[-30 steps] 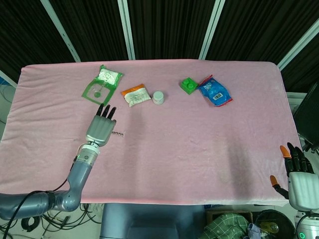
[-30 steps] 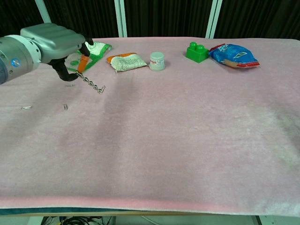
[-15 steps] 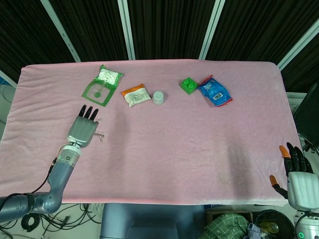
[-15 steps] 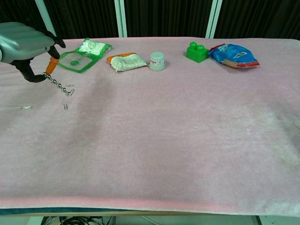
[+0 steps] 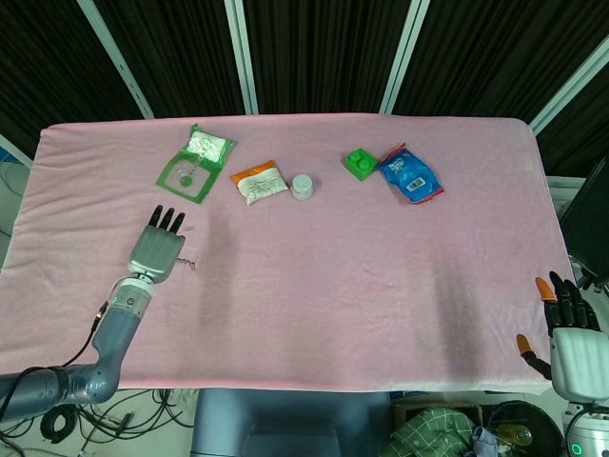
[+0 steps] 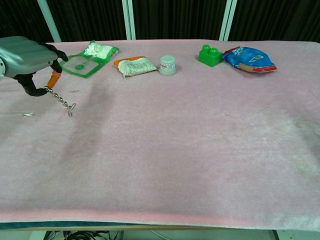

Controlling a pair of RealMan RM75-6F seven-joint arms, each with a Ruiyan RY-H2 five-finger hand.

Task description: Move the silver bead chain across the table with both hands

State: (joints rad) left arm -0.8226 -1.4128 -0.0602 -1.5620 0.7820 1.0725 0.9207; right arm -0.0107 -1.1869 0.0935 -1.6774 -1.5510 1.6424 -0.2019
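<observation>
My left hand (image 5: 158, 250) hovers over the left part of the pink table, seen also in the chest view as left hand (image 6: 26, 53). It pinches one end of the silver bead chain (image 6: 61, 101), which hangs down and to the right, its lower end at or just above the cloth. In the head view only a short bit of the chain (image 5: 189, 262) shows beside the hand. My right hand (image 5: 569, 341) hangs off the table's front right corner with its fingers spread and nothing in it.
Along the far side lie a green packet (image 5: 195, 164), an orange-and-white pouch (image 5: 259, 181), a small white jar (image 5: 302, 186), a green brick (image 5: 360, 163) and a blue snack bag (image 5: 409, 173). Small metal bits (image 6: 28, 115) lie near the left edge.
My left hand carried the chain leftward from near the pouch toward the table's left edge, then lowered slightly. The right hand stayed in place.
</observation>
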